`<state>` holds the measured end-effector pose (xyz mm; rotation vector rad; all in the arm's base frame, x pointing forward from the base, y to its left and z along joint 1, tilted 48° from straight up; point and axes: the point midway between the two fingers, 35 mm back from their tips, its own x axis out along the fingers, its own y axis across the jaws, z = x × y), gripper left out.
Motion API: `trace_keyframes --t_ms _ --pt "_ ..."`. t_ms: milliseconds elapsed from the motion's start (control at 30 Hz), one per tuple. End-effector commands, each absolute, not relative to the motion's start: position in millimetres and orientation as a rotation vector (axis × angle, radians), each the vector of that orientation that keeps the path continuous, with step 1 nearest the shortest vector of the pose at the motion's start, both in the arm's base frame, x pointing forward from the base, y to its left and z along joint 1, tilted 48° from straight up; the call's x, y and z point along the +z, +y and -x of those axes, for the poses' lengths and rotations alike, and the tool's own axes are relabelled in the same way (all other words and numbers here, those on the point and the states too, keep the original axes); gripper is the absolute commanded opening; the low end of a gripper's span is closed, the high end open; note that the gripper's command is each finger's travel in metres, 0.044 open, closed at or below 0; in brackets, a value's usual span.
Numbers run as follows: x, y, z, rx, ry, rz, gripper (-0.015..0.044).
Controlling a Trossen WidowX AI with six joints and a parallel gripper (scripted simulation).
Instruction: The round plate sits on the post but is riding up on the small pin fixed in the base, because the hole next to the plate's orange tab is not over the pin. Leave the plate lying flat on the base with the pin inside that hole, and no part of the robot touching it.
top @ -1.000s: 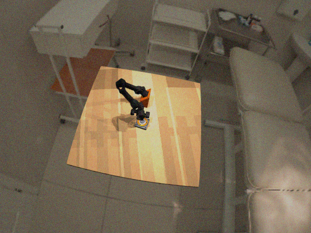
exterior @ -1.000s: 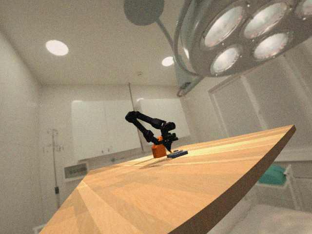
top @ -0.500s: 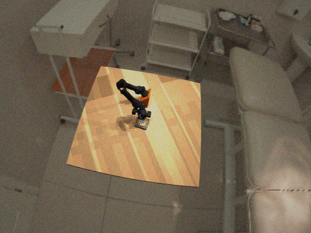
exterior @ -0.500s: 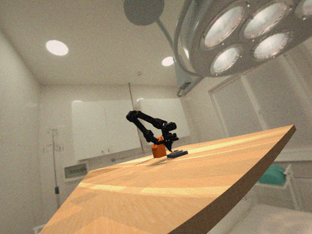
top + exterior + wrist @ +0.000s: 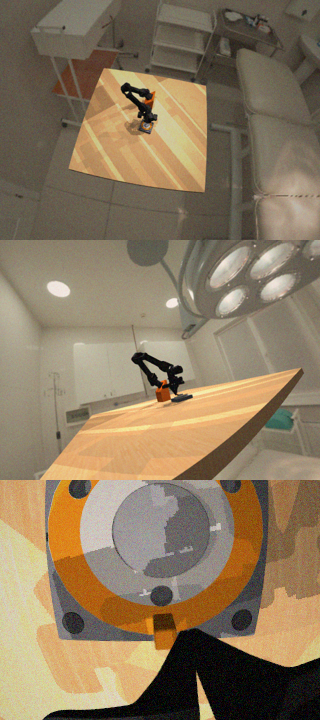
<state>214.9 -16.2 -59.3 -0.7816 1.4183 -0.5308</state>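
The round plate [image 5: 65,525] [image 5: 146,128] has an orange outer ring and a pale inner ring around the grey post [image 5: 150,535]. It lies over the dark square base [image 5: 64,597] [image 5: 182,398]; I cannot tell whether it is fully flat. The orange tab [image 5: 164,636] is at the plate's lower edge in the wrist view. A dark round spot [image 5: 161,595] just above the tab is at the hole's place; whether the pin is inside is not clear. My gripper [image 5: 188,637] [image 5: 176,393] is shut and empty, its tips close to the tab's right side. Contact cannot be told.
An orange block [image 5: 163,394] [image 5: 149,101] stands on the wooden table [image 5: 178,155] [image 5: 155,441], behind the base and close to the arm. Dark round spots mark the base's corners, such as the lower left one [image 5: 73,623].
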Motion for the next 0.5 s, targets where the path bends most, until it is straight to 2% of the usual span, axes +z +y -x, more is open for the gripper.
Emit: trace_keyframes --t_ms 0,467 --pt "-63 -12 -216 -0.529 1.418 0.77 0.0" --pt "-76 1 -218 -0.529 1.418 0.769 0.0"
